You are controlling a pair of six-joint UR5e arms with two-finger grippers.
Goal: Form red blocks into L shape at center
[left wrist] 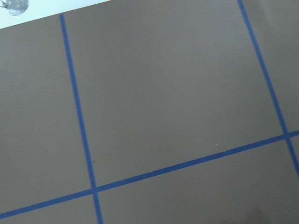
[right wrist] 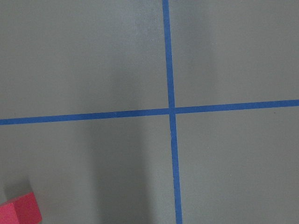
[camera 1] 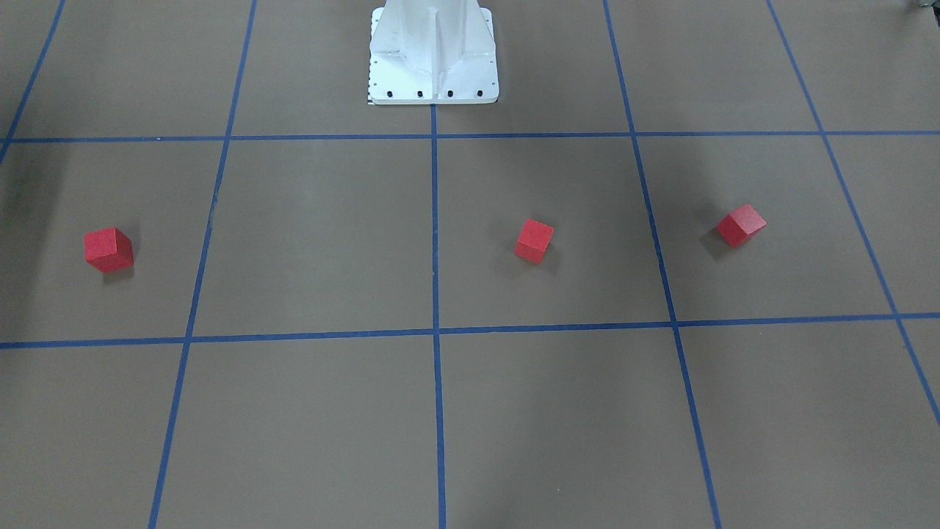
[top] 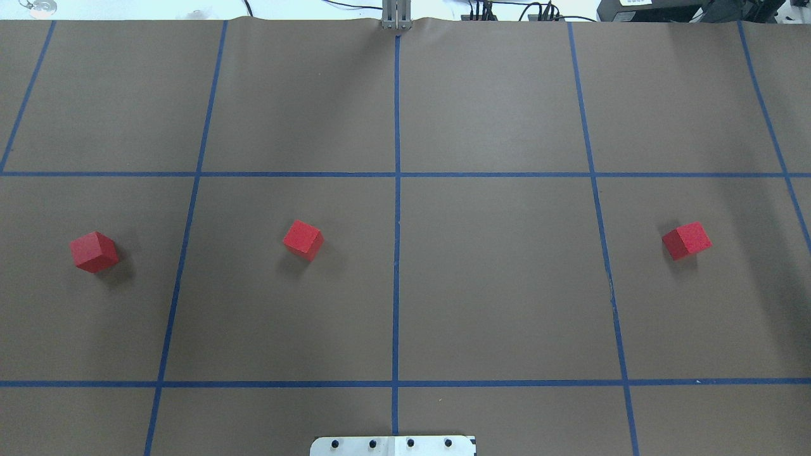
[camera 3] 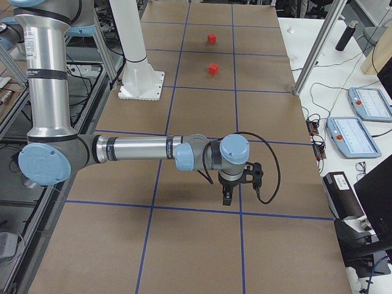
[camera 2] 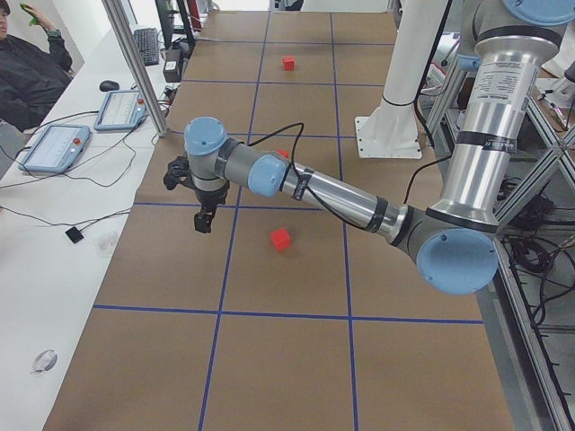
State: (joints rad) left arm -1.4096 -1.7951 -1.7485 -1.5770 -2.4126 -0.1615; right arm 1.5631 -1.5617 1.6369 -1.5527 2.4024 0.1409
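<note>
overhead exterior shows us three cubes spread well apart along the middle row of squares on the brown desk. the left red block sits far out at 9 o'clock. the middle red block is near the middle tape line, on its 9 o'clock side. the right red block sits far out at 3 o'clock. in the side views the left fingers and right fingers hang above the desk, pointing down. we cannot tell whether either pair is apart or together.
</note>
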